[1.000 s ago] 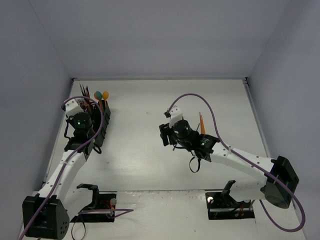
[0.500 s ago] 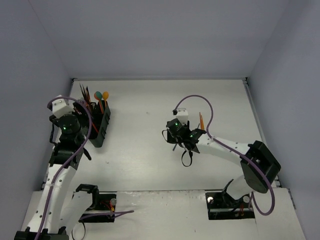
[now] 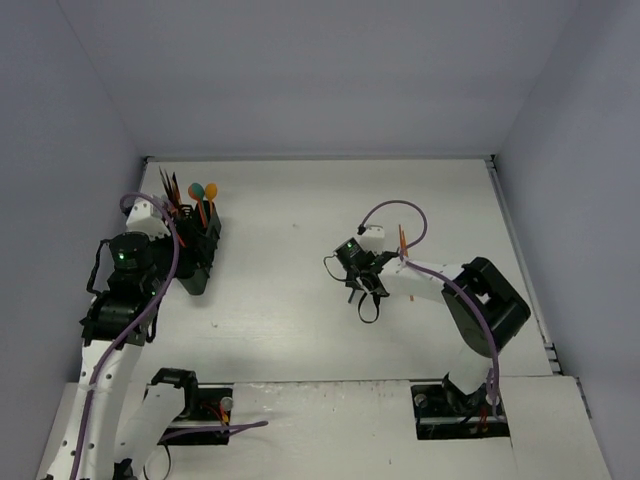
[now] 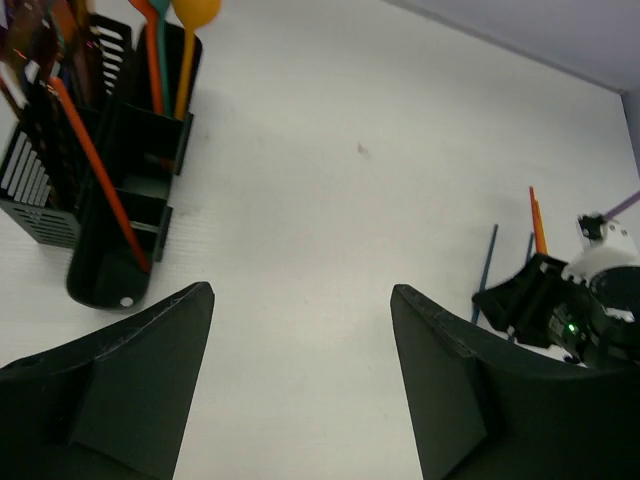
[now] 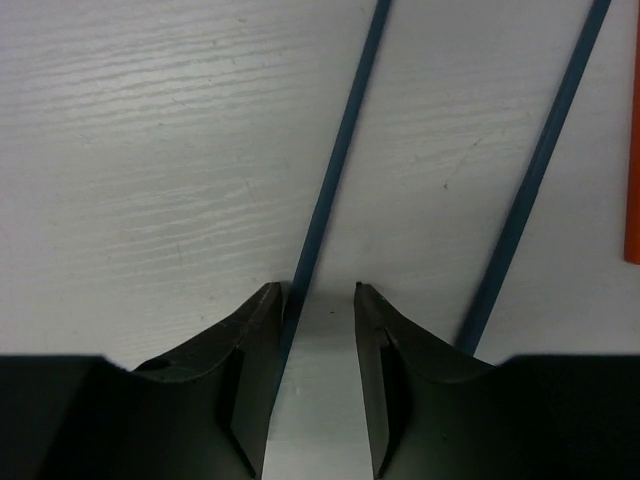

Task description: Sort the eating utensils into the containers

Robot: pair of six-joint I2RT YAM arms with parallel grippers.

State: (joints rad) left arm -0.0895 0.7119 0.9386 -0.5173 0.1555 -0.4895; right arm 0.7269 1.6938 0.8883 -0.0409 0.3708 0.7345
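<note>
Now, caddy [image 4: 150, 125]: black mesh, upper left of the left wrist view; holds an orange spoon [image 4: 195, 12], a teal spoon [image 4: 160, 50], a slanting orange handle [image 4: 95, 170] and coppery utensils [image 4: 25, 45].
Left fingers [image 4: 130, 380]: spread wide, empty, above the bench [image 4: 320, 150].
Right fingers [image 5: 250, 340]: narrowed, not clamped, flanking a teal handle [image 5: 345, 140] flat on the bench.
Nearby: second teal handle [image 5: 545, 160] and orange piece [image 5: 632, 150], just right of it.
Top view: the right wrist hides most of the teal handles; the orange piece shows.

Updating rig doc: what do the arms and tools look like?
The left arm and right arm have white links, black joints and a green light each. A purple cable runs along each. The left tool and right tool are plain black with tapered fingers.
</note>
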